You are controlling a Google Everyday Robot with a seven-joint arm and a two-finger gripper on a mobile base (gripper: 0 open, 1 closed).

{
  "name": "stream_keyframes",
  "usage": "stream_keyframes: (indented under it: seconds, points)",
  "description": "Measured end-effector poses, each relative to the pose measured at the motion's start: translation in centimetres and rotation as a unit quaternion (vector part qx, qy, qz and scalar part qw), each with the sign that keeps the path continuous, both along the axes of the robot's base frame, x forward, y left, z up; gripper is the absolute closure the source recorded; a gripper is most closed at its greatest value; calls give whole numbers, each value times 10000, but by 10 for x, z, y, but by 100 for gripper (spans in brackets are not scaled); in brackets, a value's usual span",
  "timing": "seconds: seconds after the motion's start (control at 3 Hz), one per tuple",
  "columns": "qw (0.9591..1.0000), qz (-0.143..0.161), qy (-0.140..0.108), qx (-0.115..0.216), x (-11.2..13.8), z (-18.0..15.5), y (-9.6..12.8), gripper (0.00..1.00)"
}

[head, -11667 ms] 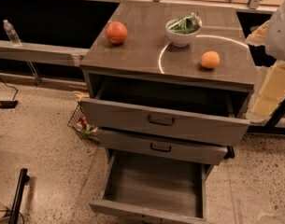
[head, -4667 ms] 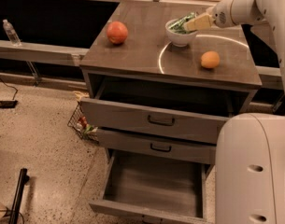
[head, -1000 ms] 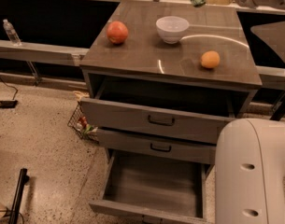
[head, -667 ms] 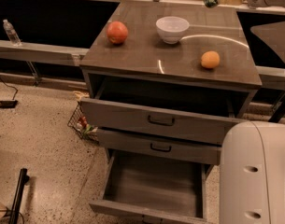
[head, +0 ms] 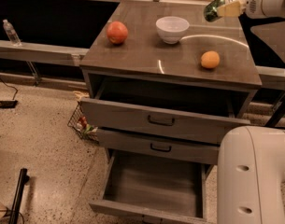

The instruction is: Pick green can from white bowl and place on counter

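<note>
The green can point(head: 214, 7) is held in the air above the counter's back right part, to the right of the white bowl point(head: 172, 29). My gripper point(head: 224, 8) is shut on the can, with the white arm reaching in from the top right. The bowl stands empty at the back middle of the counter point(head: 146, 55). The counter is a glossy grey-brown cabinet top with a faint ring on its right side.
A red apple point(head: 117, 32) sits at the counter's back left and an orange point(head: 210, 59) at its right front. The top drawer point(head: 156, 120) is partly open and the bottom drawer point(head: 153, 185) is pulled out. The robot's white body point(head: 254, 176) fills the lower right. A wire basket point(head: 83, 123) sits on the floor at the left.
My gripper has lifted the green can out of the white bowl and carried it up and to the right. In the last second it has come down a little. The bowl is left empty.
</note>
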State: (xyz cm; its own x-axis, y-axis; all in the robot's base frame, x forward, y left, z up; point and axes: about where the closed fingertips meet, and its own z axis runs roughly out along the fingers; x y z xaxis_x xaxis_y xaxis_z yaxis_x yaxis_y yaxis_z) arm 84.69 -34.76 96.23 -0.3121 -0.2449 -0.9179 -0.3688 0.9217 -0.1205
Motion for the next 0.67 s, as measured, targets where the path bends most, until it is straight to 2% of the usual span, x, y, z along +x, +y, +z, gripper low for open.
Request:
stream_keyframes:
  seconds: [0.33,0.67]
  points:
    - [9995,121,260,102,-3,-20,14,100]
    - [9984,239,501,128,-13,-39,29,84]
